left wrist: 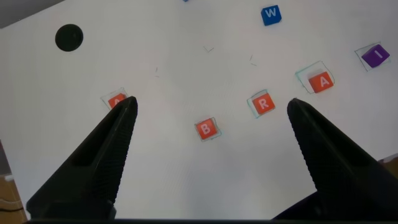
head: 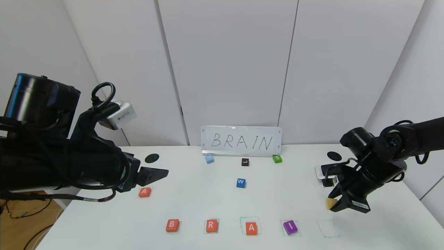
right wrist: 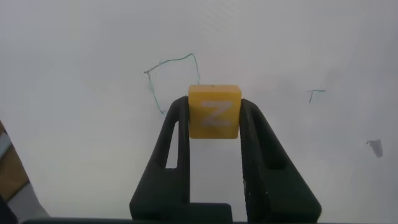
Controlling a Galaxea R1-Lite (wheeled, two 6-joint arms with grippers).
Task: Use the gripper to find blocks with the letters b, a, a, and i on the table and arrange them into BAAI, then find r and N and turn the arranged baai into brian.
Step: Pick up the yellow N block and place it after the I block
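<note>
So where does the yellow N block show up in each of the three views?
Head view: the yellow N block is only partly visible, held in the right gripper above the table, near the empty green square.
Left wrist view: not in it.
Right wrist view: N block centred, clamped between the fingers.
Shared landmark: the empty green square.

The left gripper (left wrist: 208, 134) hangs above the table (left wrist: 186, 180) with its two dark fingers (left wrist: 93, 168) spread wide apart. Between them lie the B block (left wrist: 206, 129) and r (left wrist: 263, 104). One orange-red block (left wrist: 115, 101) (partly hidden) sits at one fingertip. Beyond the other fingertip are A (left wrist: 321, 81), purple I (left wrist: 376, 55) and blue W (left wrist: 271, 14).
</note>
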